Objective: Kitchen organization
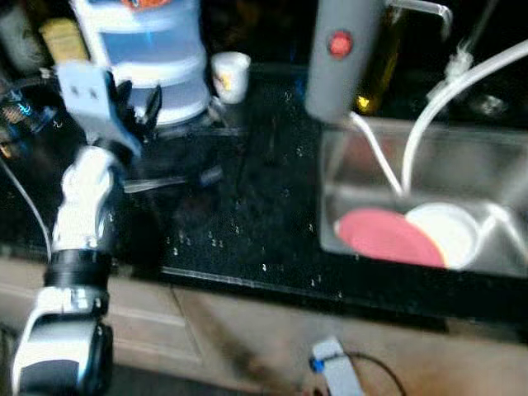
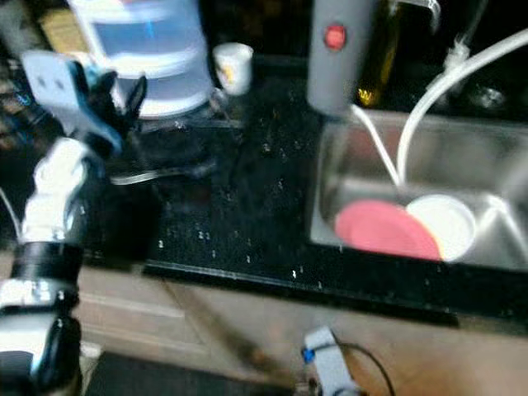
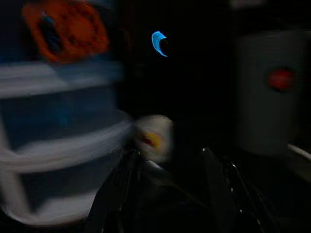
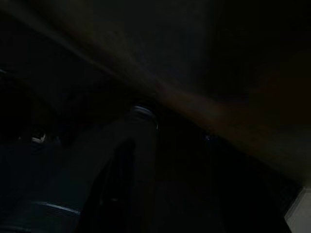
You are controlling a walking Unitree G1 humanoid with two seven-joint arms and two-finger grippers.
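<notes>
The left gripper (image 1: pixel 136 99), its 2 fingers spread and empty, reaches over the black counter (image 1: pixel 247 223) toward a small white cup (image 1: pixel 230 76) beside the stacked container (image 1: pixel 148 58), apparently an approach requiring further extension before closing.

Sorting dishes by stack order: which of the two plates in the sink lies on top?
The pink plate. Its edge overlaps the white plate, which sits partly beneath it, farther to the robot's right in the sink.
</notes>
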